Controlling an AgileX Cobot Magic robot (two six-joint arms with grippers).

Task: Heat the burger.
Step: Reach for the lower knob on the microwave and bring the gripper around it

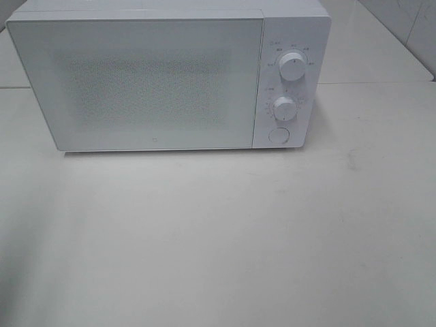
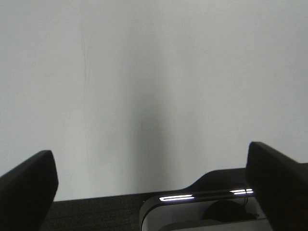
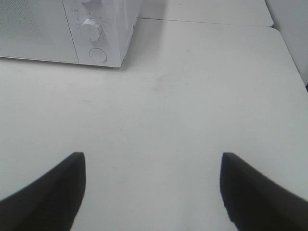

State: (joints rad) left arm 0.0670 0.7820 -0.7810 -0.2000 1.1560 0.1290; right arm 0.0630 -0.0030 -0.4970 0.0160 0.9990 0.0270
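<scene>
The burger is not showing in any view, so its place relative to either pincer cannot be told. The right pincer is hanging released, its two dark fingers spread wide over bare table and gripping nothing. Well ahead of it, off toward the left arm's side, the microwave is sitting on the table with its door shut. The control panel is facing this pincer, with two knobs one above the other and a round button beneath them. The left pincer is likewise hanging released, jaws wide apart and empty, with only a plain pale surface lying ahead of it. A dark-edged glossy shape is sitting just under its fingers, too unclear to name.
</scene>
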